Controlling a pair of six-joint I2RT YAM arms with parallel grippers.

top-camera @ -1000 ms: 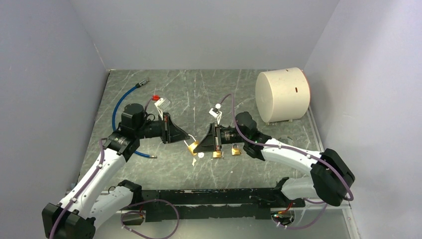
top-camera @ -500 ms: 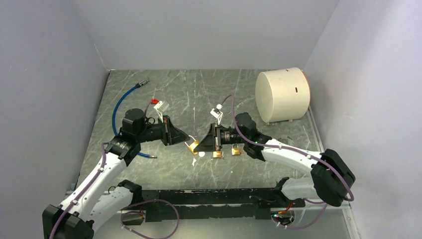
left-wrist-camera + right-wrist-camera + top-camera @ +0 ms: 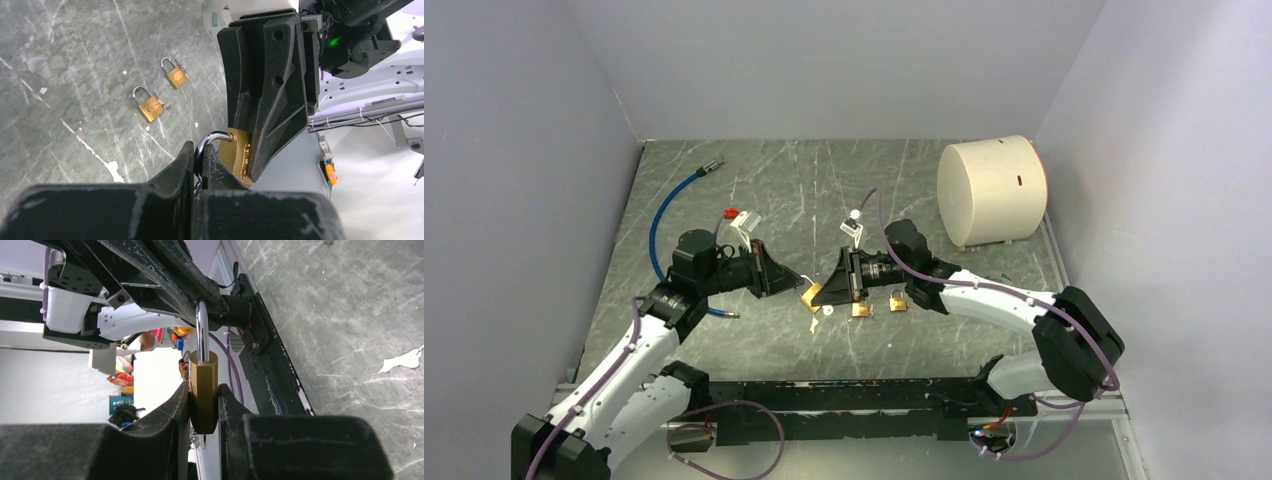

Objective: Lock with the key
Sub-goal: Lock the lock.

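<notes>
A brass padlock [image 3: 811, 294] hangs above the table between both grippers. My left gripper [image 3: 200, 157] is shut on its steel shackle [image 3: 212, 137]. My right gripper [image 3: 203, 405] is shut on the brass body [image 3: 203, 382], with the shackle [image 3: 201, 330] pointing away towards the left fingers [image 3: 165, 275]. In the overhead view the left gripper [image 3: 798, 284] and right gripper [image 3: 821, 295] meet tip to tip. A thin metal sliver [image 3: 204, 441] pokes out under the body. I cannot tell whether it is the key.
Two more brass padlocks [image 3: 861, 310] [image 3: 898, 300] lie on the table beside the right gripper. A white scrap [image 3: 827, 311] lies below the held lock. A big white cylinder [image 3: 991, 190] stands back right. A blue cable [image 3: 669, 205] curves at the left.
The right arm has shifted a little to the left, and the left wrist has dropped slightly. The padlock stays held between the two grippers.
</notes>
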